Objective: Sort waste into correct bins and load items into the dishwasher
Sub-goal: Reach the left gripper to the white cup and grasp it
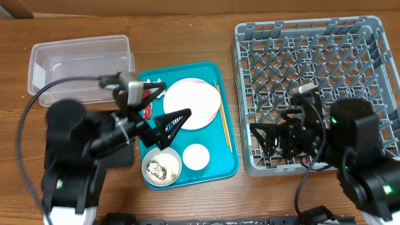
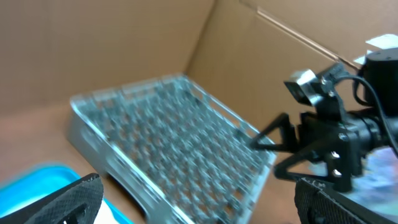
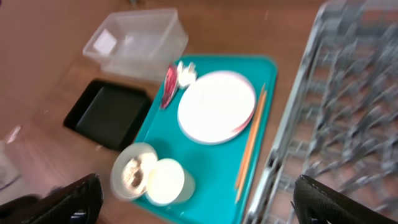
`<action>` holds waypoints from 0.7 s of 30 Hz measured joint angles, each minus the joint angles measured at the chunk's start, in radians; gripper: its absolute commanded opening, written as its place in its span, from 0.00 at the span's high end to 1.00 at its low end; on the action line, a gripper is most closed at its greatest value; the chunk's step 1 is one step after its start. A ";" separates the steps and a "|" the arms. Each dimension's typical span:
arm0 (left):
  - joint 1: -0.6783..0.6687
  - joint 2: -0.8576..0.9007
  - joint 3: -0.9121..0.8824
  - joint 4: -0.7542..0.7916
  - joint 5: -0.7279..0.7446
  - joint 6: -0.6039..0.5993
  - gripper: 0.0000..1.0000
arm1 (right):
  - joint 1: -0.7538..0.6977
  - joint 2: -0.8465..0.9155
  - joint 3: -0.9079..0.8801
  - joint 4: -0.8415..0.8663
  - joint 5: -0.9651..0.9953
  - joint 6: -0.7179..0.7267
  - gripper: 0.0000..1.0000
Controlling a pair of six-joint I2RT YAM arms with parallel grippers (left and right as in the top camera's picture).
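Note:
On the teal tray [image 1: 215,164] lie the large round plate [image 1: 192,103], the wooden chopsticks [image 1: 224,119], a white cup [image 1: 195,156] and an off-white bowl [image 1: 161,167] with rice scraps. The red wrapper [image 3: 170,84] and white tissue [image 3: 185,73] lie at the tray's far left corner. My left gripper [image 1: 165,106] hangs open above the plate's left side, holding nothing. My right gripper [image 1: 275,134] is open and empty over the front left of the grey dish rack [image 1: 312,37]. The clear tub [image 1: 81,59] stands back left. The black tray [image 3: 109,112] lies in front of it.
My left arm covers most of the black tray [image 1: 119,157] in the overhead view. Cardboard walls [image 2: 124,43] rise behind the table. The rack's tall latticed sides [image 2: 155,186] stand just right of the teal tray [image 3: 205,168].

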 measured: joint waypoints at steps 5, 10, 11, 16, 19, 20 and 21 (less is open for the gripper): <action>-0.016 0.158 0.013 -0.323 0.058 0.022 0.00 | 0.000 0.073 0.000 -0.077 0.099 0.134 0.00; -0.097 0.233 0.009 -0.603 -0.098 0.116 0.00 | 0.000 0.098 0.000 -0.070 0.225 0.259 0.00; -0.117 0.233 0.010 -0.640 -0.141 0.129 0.04 | 0.000 0.097 0.000 -0.056 0.235 0.276 0.00; -0.255 0.234 0.010 -0.722 -0.348 0.167 0.27 | 0.000 0.097 0.000 -0.005 0.262 0.336 0.00; -0.351 0.236 0.010 -0.732 -0.471 0.162 0.23 | 0.000 0.097 0.000 0.006 0.269 0.349 0.00; -0.376 0.241 0.010 -0.735 -0.509 0.151 0.23 | 0.000 0.097 0.000 0.006 0.270 0.352 0.00; -0.404 0.249 0.010 -0.735 -0.550 0.138 0.23 | 0.000 0.097 0.000 0.006 0.271 0.356 0.00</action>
